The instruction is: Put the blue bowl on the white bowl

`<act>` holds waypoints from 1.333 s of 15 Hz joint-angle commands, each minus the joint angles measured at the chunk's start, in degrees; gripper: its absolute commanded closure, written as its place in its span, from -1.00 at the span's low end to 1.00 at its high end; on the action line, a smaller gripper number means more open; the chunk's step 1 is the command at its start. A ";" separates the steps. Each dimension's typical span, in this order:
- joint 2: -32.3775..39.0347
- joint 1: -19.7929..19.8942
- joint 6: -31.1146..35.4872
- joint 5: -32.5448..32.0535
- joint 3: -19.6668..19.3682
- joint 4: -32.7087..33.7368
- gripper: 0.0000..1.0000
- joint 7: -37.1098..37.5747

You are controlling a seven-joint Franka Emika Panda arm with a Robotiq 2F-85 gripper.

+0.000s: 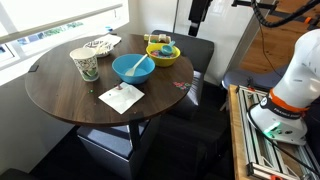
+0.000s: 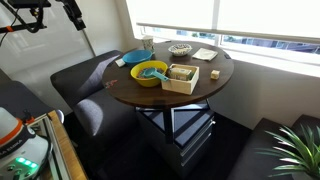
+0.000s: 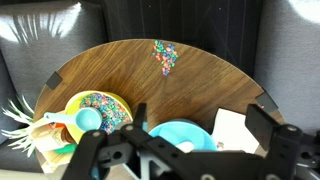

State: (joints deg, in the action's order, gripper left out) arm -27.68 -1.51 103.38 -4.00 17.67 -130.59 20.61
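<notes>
- The blue bowl (image 1: 133, 67) sits near the middle of the table (image 1: 60, 95), with the yellow bowl (image 1: 163, 53) just beside it.
- On its other side stands the paper cup (image 1: 85, 64), and the white bowl (image 1: 100, 45) is just behind the cup.
- The napkin (image 1: 121, 97) lies in front of the blue bowl, toward the near edge.
</notes>
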 commanded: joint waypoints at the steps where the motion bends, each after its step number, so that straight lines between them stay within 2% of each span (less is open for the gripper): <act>1: 0.31 -1.64 -0.23 -0.68 -1.31 0.18 -1.00 0.64; 20: 0.31 -1.64 -0.23 -0.68 -1.31 0.18 -1.00 0.64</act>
State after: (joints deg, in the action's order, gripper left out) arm -27.68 -1.51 103.38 -4.00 17.67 -130.58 20.61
